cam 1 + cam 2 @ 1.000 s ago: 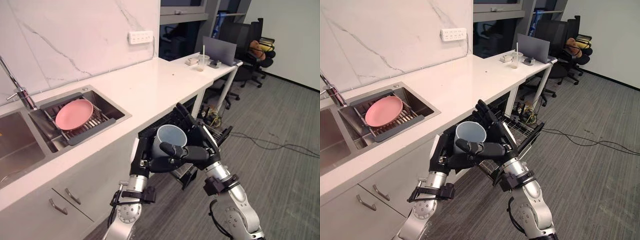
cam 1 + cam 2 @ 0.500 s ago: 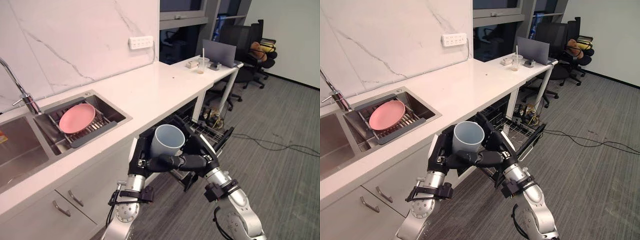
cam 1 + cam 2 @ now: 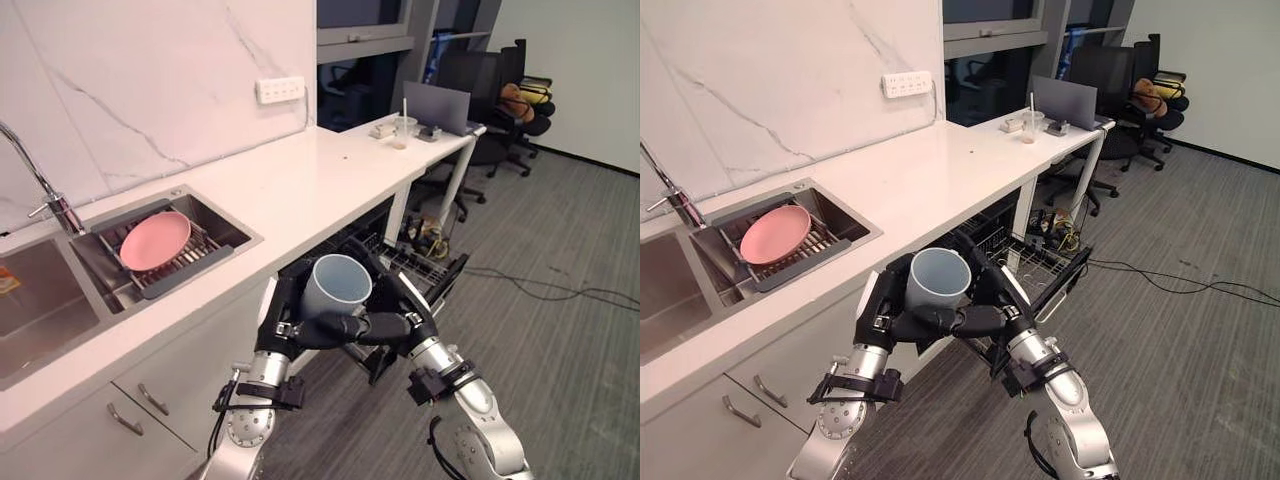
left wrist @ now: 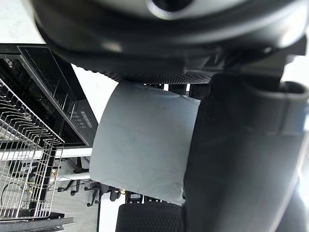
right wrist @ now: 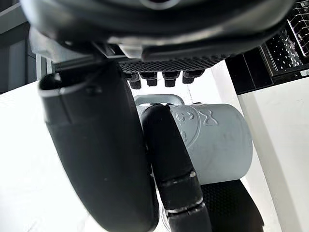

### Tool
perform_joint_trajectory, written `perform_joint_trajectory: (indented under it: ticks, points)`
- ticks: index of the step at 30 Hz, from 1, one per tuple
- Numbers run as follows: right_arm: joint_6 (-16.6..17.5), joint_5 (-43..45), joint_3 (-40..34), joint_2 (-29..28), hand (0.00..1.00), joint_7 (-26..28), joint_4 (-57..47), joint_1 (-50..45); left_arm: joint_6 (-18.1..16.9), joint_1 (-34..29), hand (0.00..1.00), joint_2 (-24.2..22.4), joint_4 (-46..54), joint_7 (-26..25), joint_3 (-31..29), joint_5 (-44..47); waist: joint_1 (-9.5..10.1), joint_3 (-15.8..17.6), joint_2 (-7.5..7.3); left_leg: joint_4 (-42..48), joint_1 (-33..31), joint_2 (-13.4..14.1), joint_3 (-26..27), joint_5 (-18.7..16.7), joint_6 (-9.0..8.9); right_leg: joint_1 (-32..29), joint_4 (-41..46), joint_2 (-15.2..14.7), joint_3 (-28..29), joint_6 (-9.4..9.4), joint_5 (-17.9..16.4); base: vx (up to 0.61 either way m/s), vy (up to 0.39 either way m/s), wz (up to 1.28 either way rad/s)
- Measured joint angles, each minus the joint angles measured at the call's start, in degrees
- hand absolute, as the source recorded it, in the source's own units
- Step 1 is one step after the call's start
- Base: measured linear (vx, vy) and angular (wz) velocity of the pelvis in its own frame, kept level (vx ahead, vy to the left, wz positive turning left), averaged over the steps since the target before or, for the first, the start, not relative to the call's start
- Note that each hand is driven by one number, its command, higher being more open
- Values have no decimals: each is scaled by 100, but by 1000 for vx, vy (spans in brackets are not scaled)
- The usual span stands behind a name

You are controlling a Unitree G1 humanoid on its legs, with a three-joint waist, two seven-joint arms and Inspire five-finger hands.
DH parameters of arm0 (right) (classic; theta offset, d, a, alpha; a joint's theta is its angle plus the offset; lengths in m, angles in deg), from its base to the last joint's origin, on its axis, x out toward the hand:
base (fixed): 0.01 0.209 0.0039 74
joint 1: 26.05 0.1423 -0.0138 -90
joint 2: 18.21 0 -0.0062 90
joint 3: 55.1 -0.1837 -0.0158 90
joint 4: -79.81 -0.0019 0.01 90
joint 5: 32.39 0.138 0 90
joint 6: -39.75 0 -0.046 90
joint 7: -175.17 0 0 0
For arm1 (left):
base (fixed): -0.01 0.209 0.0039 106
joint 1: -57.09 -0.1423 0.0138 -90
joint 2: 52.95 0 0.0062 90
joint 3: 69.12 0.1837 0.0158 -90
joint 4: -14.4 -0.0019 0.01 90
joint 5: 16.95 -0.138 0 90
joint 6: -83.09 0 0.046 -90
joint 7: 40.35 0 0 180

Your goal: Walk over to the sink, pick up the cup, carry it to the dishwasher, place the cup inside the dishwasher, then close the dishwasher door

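One hand bears the load: with the right hand open beside it, you have the left hand (image 3: 284, 308) curled round the pale cup (image 3: 337, 285), mouth upward, held off the worktop (image 3: 290, 180) edge, above the open dishwasher (image 3: 405, 262). Pick-up done, carry nearly over; placing and door-closing remain. Versus a second ago: whole view shifted, so camera moved; grip looks unchanged.

Matt grey cup (image 3: 338, 284), glossy white counter (image 3: 290, 183)
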Motion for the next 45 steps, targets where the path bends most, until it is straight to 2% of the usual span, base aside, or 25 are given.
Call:
perform_joint_trajectory:
  ticks: [7, 8, 17, 22, 26, 27, 31, 40, 45]
  points:
    - [-9, 216, -8, 0, 100, 64, 2, 0, -107, -2, 0, 8, 29, 182, 72, -116, -5, -1, 1, -1, -29, 2, 4, 15, -22, 0, -63, 14, 0, 1, -1, 0, 0, 0]
    - [-18, 256, -10, 0, 0, 88, 2, 0, -111, -18, 0, 15, 86, 198, 73, -118, -9, -1, 1, -1, -33, 5, 4, 18, -25, -2, -68, 17, 0, 1, -1, 0, 0, 0]
    - [-38, 439, 3, -10, 0, 133, 185, 9, -161, -88, 0, 33, 155, 165, 119, -117, -6, -12, 2, -4, -61, -7, -14, 46, -20, -9, -94, 14, -23, 1, -6, -1, 0, 0]
    - [207, 293, 10, 11, 0, 13, 341, 29, -144, -127, 0, -2, 156, 146, 212, -98, -5, -20, -1, -6, -99, -22, -53, 96, -14, -21, -110, 4, -71, -6, -16, -16, -2, 4]
    - [255, 270, 23, 6, 0, 0, 359, 28, -144, -129, 0, -1, 156, 102, 228, -98, -4, -61, -5, -8, -132, -20, -77, 132, -23, -45, -110, 5, -120, -37, -41, -23, -4, 3]
    - [288, 270, 33, 5, 0, -1, 382, 23, -143, -137, 100, 0, 156, 91, 237, -99, -4, -137, -4, -8, -171, -20, -89, 142, -29, -79, -110, 4, -133, -40, -44, -12, -2, 5]
    - [352, 335, 88, -21, 0, -105, 413, 23, -144, -150, 100, 18, 189, -34, 301, -153, -1, -219, -24, -8, -209, -17, -107, 171, -26, -104, -111, 5, -151, -38, -42, 0, 0, 4]
    - [234, 1197, 107, -512, 0, -361, 597, -47, -162, -301, 100, 21, 375, -342, 392, -454, 5, -248, -71, -8, -252, -12, -119, 184, -33, -116, -163, 15, -167, -49, -33, 2, 1, 0]
    - [235, 1678, -53, -839, 0, -664, 766, -135, -332, -397, 100, 0, 396, -578, 371, -447, 20, -283, -143, -7, -270, -12, -135, 189, -26, -115, -176, 19, -176, -32, -24, 4, 1, 1]
